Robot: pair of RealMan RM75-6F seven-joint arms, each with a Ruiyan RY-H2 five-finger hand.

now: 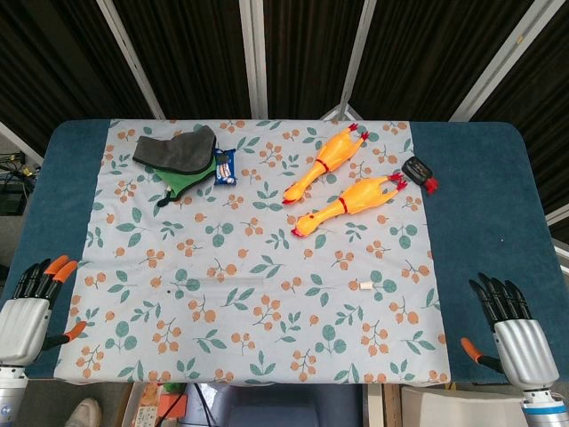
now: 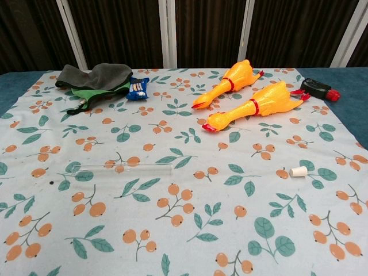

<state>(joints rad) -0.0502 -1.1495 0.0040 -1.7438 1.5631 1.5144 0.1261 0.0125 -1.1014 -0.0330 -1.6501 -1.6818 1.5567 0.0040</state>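
My left hand (image 1: pixel 31 307) hovers at the table's near left corner, fingers spread and holding nothing. My right hand (image 1: pixel 511 325) is at the near right corner, also spread and empty. Neither hand shows in the chest view. Two orange rubber chickens (image 1: pixel 324 163) (image 1: pixel 348 204) lie side by side at the far middle; the chest view has them as the far rubber chicken (image 2: pixel 229 82) and the near rubber chicken (image 2: pixel 256 106). A clear glass tube (image 2: pixel 123 169) lies on the cloth at the near left. A small white stopper (image 2: pixel 298 171) lies to the right.
A floral cloth (image 1: pixel 267 347) covers the blue table (image 1: pixel 471 205). A grey and green cloth bundle (image 1: pixel 176 153) and a small blue packet (image 1: pixel 224 166) lie at the far left. A black and red device (image 1: pixel 420 171) sits at the far right.
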